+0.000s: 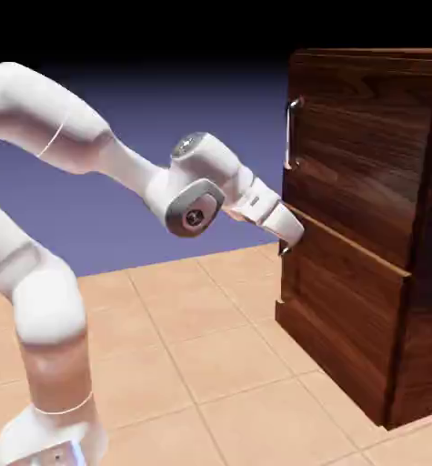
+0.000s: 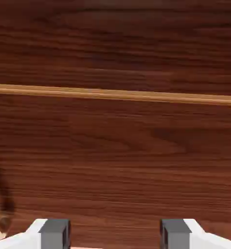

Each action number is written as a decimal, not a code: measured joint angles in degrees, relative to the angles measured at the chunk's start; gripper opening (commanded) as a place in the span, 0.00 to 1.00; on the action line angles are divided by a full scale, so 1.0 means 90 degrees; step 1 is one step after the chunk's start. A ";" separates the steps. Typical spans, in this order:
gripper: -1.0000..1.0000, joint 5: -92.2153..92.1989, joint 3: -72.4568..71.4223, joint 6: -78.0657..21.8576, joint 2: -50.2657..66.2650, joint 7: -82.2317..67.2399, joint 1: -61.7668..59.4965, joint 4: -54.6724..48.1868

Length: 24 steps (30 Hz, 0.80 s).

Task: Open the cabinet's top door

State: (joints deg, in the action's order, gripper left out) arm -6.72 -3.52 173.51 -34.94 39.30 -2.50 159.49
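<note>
The dark walnut cabinet [image 1: 419,273] stands at the exterior view's right. Its top door [image 1: 356,164] is shut, with a slim silver bar handle [image 1: 293,135] standing upright near its left edge. My gripper [image 1: 290,238] is below that handle, close to the cabinet front at the seam between the top door and the lower panel [image 1: 337,309]. In the hand view wood grain fills the frame, and a light wood strip [image 2: 115,95] runs across it. My gripper [image 2: 115,234] is open, its grey fingertips [image 2: 54,233] wide apart with only wood showing between them. The handle is out of the hand view.
The cabinet rests on a tan tiled floor [image 1: 201,355]. My white arm [image 1: 92,146] reaches in from the exterior view's left. A dark blurred shape [image 2: 1,202] sits at the hand view's lower left.
</note>
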 measured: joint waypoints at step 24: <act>0.50 -0.6646 -0.3482 -0.0490 -0.2252 -0.3118 -0.3149 -0.1496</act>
State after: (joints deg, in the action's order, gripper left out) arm -66.54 -34.86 169.10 -55.20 11.24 -30.84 146.02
